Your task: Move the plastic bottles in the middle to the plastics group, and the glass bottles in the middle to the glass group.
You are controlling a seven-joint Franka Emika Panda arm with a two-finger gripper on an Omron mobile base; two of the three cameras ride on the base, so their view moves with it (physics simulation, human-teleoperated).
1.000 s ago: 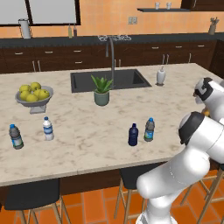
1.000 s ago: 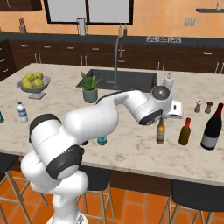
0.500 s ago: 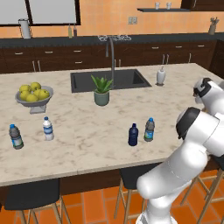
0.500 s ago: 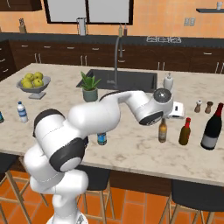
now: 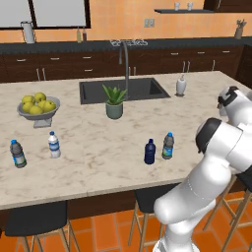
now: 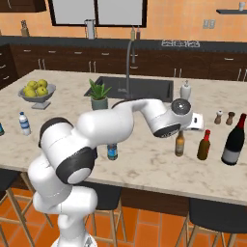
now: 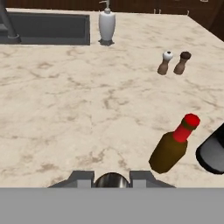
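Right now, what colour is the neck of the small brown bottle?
Red, on the small brown bottle; clearest in the hand view.

Veined marble counter [image 7: 65, 109], glossy brown glass bottle [image 7: 168, 151] (red cap), wooden shakers [image 7: 174, 63]

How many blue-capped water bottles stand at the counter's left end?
2: a clear bottle nearest the counter's left edge, and a white-bodied bottle just right of it, in front of the fruit bowl. None seem hidden.
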